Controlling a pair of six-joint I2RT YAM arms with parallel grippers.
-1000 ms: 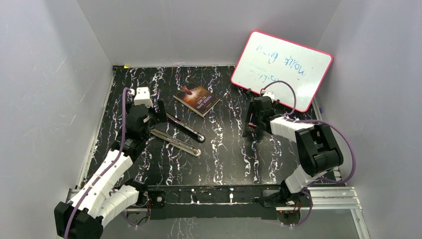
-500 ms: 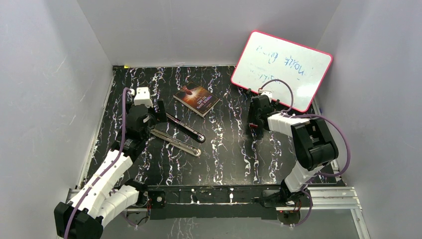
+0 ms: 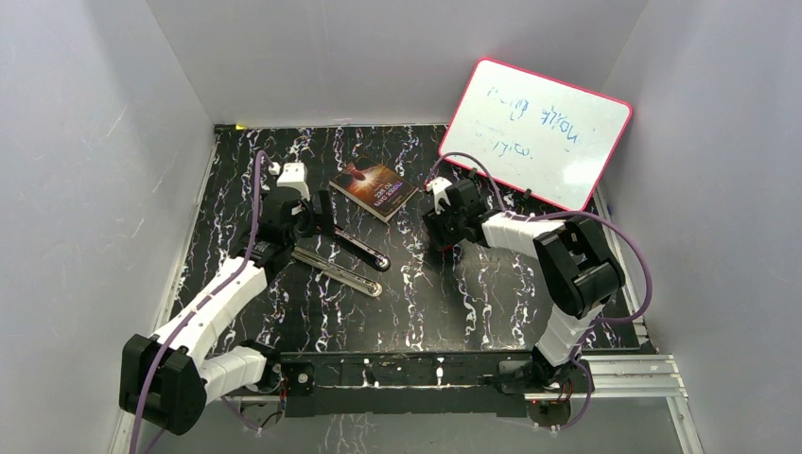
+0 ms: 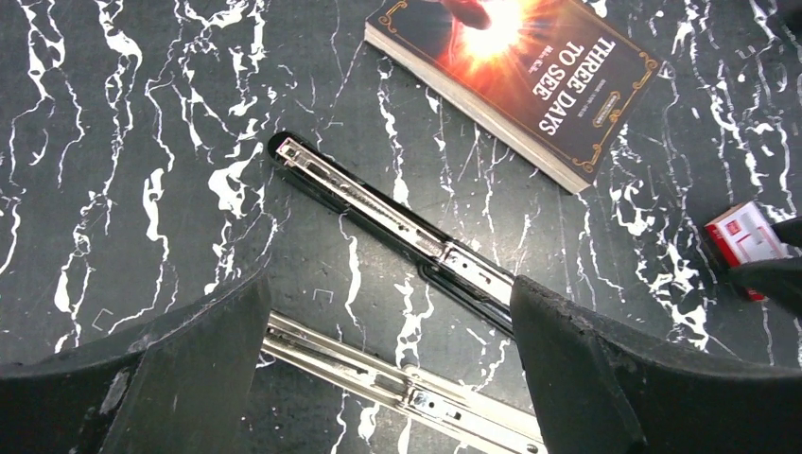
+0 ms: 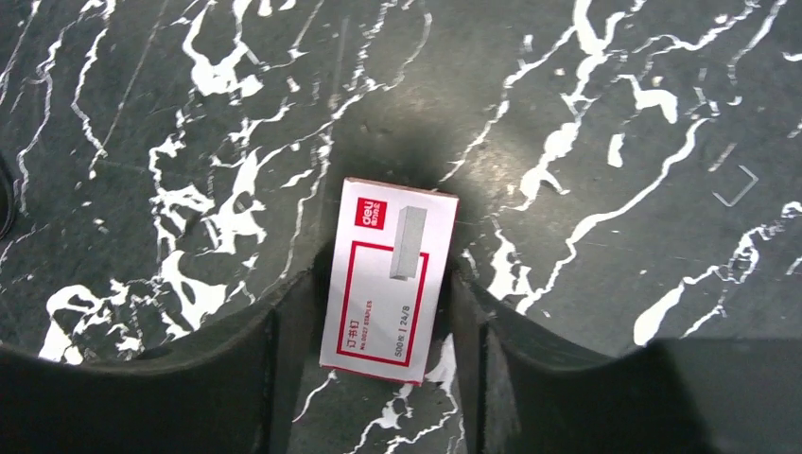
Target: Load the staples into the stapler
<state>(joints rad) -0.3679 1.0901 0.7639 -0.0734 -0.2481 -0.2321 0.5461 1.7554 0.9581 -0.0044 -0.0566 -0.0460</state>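
The stapler [image 3: 345, 257] lies swung open flat at the left. Its black arm [image 4: 397, 222] and its silver magazine rail [image 4: 407, 388] spread apart. My left gripper [image 4: 388, 303] hovers over both arms, open wide, holding nothing. The staples are hidden inside a small closed white-and-red box [image 5: 390, 274]. My right gripper [image 5: 383, 312] is shut on that box, a finger against each long side. In the top view the box [image 3: 443, 248] shows as a red speck under the right gripper [image 3: 444, 232], near the table's middle. The box [image 4: 747, 236] also peeks in at the right edge of the left wrist view.
A paperback book [image 3: 374, 187] lies just behind the stapler. A pink-framed whiteboard [image 3: 534, 132] leans against the back right wall. Single loose staples [image 5: 736, 185] lie on the black marbled table [image 3: 426, 303]. White walls close in three sides.
My right gripper has swung left from under the whiteboard toward the table's middle, narrowing on the box, which moved with it. The left gripper shifted slightly right over the stapler.
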